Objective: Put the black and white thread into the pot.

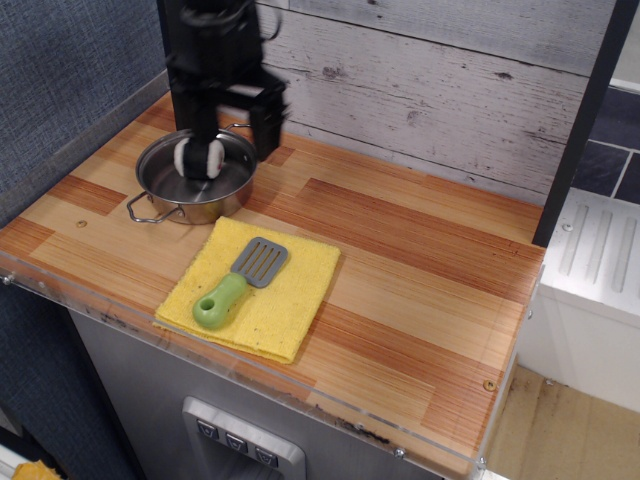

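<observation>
The black and white thread (198, 158) is a small white roll with a dark band. It lies inside the shiny steel pot (216, 204) at the back left of the wooden counter, slightly toward the far side. My gripper (237, 122) is black and blurred, just above the pot's far rim. Its two fingers (269, 121) stand apart and hold nothing. The left finger partly hides the pot's back rim.
A yellow cloth (283, 306) lies in front of the pot with a grey spatula with a green handle (240, 281) on it. A grey plank wall (420, 80) runs behind. A clear plastic lip (300, 398) edges the counter front.
</observation>
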{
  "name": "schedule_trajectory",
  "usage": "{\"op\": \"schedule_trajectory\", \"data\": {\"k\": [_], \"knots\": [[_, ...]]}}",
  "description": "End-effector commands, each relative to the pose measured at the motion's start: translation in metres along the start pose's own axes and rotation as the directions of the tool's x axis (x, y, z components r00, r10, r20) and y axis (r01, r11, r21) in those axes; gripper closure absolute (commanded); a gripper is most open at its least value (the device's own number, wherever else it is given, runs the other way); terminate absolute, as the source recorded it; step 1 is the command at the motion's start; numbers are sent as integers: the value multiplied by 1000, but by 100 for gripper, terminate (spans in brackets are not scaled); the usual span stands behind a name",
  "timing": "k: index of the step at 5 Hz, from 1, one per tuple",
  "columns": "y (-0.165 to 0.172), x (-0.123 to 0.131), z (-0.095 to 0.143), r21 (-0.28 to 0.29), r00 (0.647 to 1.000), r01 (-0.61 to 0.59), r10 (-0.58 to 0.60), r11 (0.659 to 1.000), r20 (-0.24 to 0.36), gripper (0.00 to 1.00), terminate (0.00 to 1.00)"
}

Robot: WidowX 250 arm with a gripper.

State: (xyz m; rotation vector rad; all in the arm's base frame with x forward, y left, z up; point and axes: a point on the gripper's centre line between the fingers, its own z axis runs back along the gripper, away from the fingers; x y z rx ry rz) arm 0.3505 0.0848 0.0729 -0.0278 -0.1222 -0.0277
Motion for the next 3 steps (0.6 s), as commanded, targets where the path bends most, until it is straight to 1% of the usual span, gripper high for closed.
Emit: {"op": "schedule_trajectory", "data": {"k": [1,2,3], "knots": [[-28,-15,29,28,997,45,-47,999,62,0,0],[-28,-15,29,28,997,45,-47,999,62,0,0],[-28,-15,29,28,997,45,-47,999,62,0,100]]}}
